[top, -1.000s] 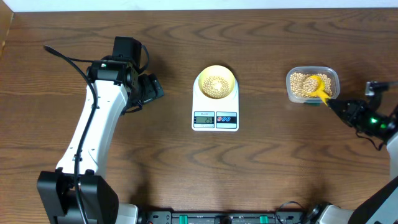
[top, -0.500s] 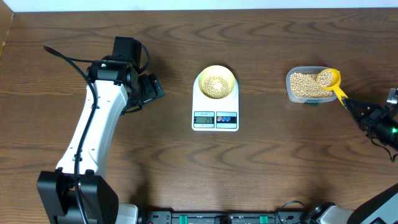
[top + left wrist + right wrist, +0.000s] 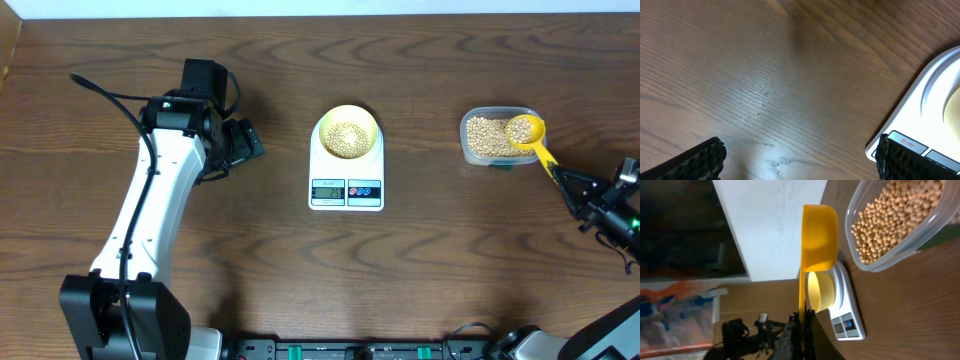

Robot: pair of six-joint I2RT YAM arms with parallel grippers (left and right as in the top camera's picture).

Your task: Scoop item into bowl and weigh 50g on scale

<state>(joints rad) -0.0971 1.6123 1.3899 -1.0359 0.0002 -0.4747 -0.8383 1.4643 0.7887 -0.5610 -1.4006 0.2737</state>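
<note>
The pale yellow bowl (image 3: 347, 133) holds some tan beans and sits on the white scale (image 3: 346, 178) at the table's middle. More beans (image 3: 487, 136) fill a clear plastic tub (image 3: 470, 153) at the right. My right gripper (image 3: 566, 178) is shut on the handle of a bright yellow scoop (image 3: 524, 130), whose cup holds beans above the tub's right end. In the right wrist view the scoop (image 3: 817, 232), the tub (image 3: 900, 225), the bowl (image 3: 821, 291) and the scale (image 3: 849, 315) show. My left gripper (image 3: 247, 142) is open and empty, left of the scale (image 3: 932, 105).
The left arm (image 3: 150, 210) stretches from the front left corner toward the table's back. A white wall edge (image 3: 300, 8) runs along the far side of the table.
My right gripper has lifted the scoop out of the beans with a load in its cup and drawn back to the right. The left arm has not moved.
</note>
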